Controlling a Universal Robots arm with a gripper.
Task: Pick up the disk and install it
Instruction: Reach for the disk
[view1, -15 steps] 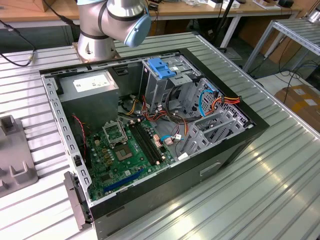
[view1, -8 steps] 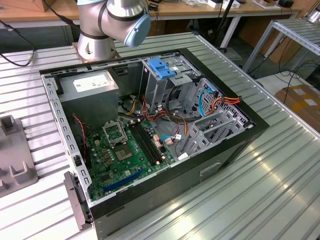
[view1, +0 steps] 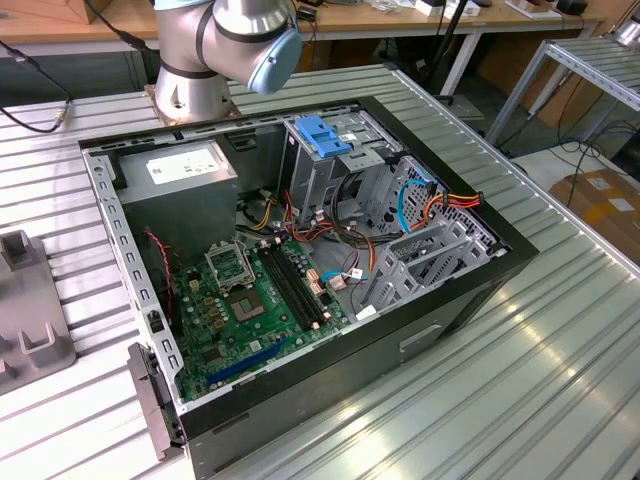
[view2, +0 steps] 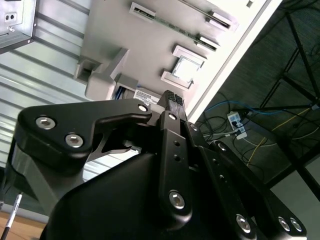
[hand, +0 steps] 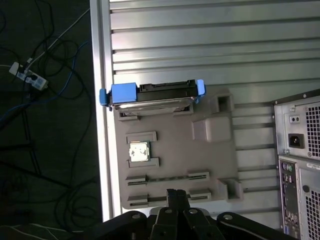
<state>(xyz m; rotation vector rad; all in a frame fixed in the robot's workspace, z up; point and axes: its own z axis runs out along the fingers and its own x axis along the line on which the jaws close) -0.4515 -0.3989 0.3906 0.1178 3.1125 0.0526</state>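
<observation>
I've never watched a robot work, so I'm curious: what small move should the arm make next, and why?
Probably carry the gripper across the grey tray toward the disk. The disk lies on the tray, untouched, and the gripper, shut and empty, hangs apart from it.

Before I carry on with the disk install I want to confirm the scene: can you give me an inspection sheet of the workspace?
Surface: ribbed metal table carrying an open computer case and a grey fixture tray.
Job's things: the disk sits at one end of the tray with its blue rails on; it is not gripped.
Clutter: a processor chip lies in a tray pocket.
Grippers: end effector shut and empty, hovering above the tray's opposite end, apart from the disk.
Cables: blue and orange wires inside the case; loose leads and a power strip on the floor.
Surroundings: workbenches behind the table; a cardboard box on the floor.
</observation>
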